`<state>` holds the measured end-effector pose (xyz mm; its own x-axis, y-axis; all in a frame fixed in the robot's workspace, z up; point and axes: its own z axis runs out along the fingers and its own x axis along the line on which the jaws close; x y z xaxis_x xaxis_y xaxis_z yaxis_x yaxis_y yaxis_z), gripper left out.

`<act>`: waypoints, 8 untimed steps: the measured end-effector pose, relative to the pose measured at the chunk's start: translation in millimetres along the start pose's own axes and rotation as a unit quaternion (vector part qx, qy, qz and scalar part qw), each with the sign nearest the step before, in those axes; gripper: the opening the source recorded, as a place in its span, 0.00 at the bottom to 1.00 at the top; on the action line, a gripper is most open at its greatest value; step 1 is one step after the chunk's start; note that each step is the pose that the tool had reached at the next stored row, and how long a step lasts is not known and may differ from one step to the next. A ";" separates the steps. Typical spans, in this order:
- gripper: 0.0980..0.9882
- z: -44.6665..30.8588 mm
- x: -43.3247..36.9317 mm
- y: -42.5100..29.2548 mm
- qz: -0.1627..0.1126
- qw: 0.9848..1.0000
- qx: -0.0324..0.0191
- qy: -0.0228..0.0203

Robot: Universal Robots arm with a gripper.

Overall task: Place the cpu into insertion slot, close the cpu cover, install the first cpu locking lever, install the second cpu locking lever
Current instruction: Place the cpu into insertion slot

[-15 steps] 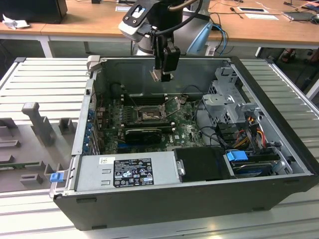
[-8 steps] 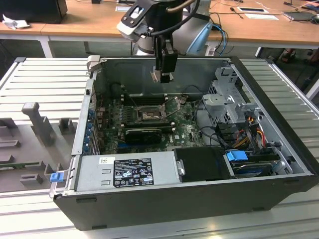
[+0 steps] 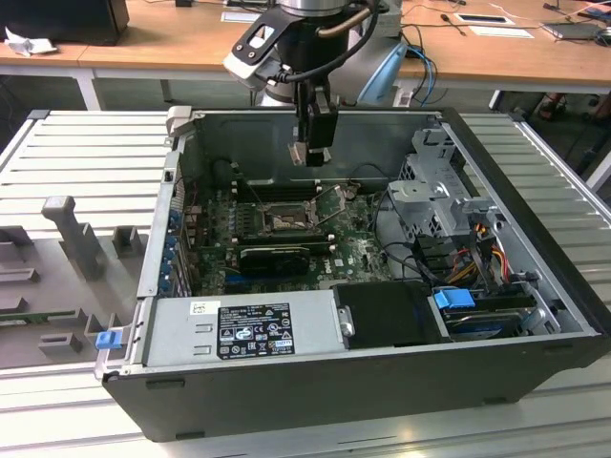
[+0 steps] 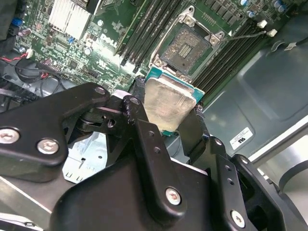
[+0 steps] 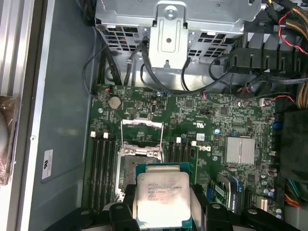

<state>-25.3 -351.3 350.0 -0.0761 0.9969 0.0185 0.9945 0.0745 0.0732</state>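
**A:** Where is the cpu [image 4: 168, 103]?

**B:** It's pinched at two opposite edges by the jaws, which are set wide around it. Its metal lid faces both wrist cameras. It hangs over the motherboard [image 5: 211, 120] inside the open computer case [image 3: 334, 391], near the insertion slot [image 4: 185, 48] but not touching it.

**A:** And the cpu cover [image 5: 142, 123]?

**B:** Swung up on its hinge, so the socket lies bare.

**A:** How will the chip handle?

**B:** Light, stiff and flat, I'd judge. The smooth lid could slip in a loose grip. The underside and the socket's contacts are probably fragile, so holding it by the edges is the right choice. I doubt it would tolerate tilting or pressing.
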 end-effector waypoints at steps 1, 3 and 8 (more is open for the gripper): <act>0.48 1.2 0.0 -0.1 0.000 1.000 0.000 0.000; 0.48 4.5 -0.1 -0.3 0.000 1.000 0.000 0.000; 0.48 10.8 -0.2 -0.8 0.003 1.000 0.000 0.000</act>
<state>-25.3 -351.3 339.1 -0.0697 0.9974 0.0186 0.9950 0.0681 0.0732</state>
